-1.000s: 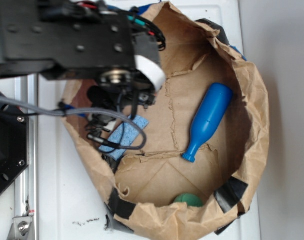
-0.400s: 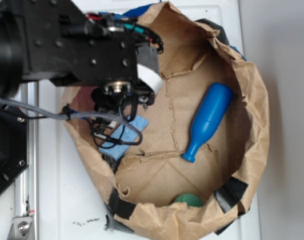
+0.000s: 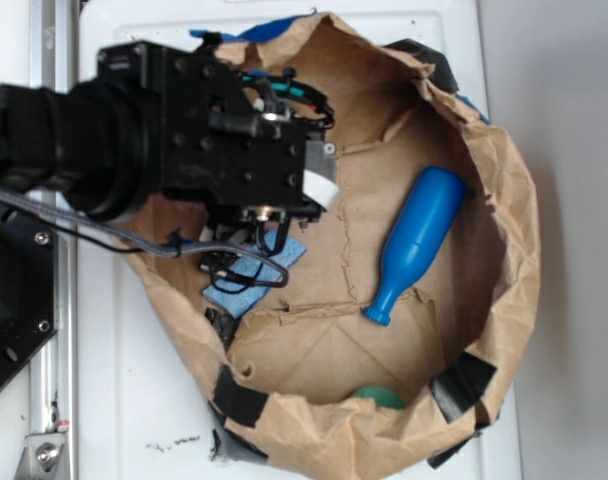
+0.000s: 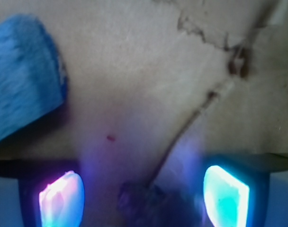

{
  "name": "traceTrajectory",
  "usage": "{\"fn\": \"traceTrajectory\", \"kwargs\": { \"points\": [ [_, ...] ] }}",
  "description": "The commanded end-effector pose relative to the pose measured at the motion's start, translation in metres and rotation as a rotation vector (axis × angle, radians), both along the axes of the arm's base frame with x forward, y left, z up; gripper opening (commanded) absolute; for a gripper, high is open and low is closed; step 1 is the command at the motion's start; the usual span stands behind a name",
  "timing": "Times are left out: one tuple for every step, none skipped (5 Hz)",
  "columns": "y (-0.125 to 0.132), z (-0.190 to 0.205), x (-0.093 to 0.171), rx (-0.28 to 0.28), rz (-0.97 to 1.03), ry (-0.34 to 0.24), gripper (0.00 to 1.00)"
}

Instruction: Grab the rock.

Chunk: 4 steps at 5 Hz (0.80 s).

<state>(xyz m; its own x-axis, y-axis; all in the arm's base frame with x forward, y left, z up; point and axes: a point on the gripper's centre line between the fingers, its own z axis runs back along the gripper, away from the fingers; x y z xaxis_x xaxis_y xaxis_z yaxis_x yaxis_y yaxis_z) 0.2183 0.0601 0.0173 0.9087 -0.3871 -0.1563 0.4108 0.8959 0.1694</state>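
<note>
Arm (image 3: 174, 160): matte black, boxy housing joined to fat round cylindrical segment, small screws dotting faces. White label patch on one side. Grey braided cable, thin black wires looping beneath; red and teal wires on top. Gripper (image 4: 144, 194) pads (image 4: 61, 197) glow purple-blue and cyan.

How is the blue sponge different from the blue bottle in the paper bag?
The blue sponge is flat and rectangular, while the blue bottle is round, with a narrow neck. The sponge is a paler blue; the bottle is a deeper, shinier blue. The sponge is partly hidden under the robot arm at the bag's left side, while the bottle lies in plain view on the right. Both are blue and lie on the floor of the paper bag.
</note>
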Motion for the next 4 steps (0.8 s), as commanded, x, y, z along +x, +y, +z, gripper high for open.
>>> {"fn": "traceTrajectory", "kwargs": {
  "points": [
    [-0.007, 0.005, -0.002, -0.001, 0.021, -0.010, 0.00],
    [-0.008, 0.008, 0.000, -0.008, 0.017, -0.019, 0.00],
    [-0.008, 0.011, -0.001, -0.015, 0.015, -0.025, 0.00],
    [-0.007, 0.016, 0.002, -0.025, 0.028, -0.036, 0.00]
  ]
}}
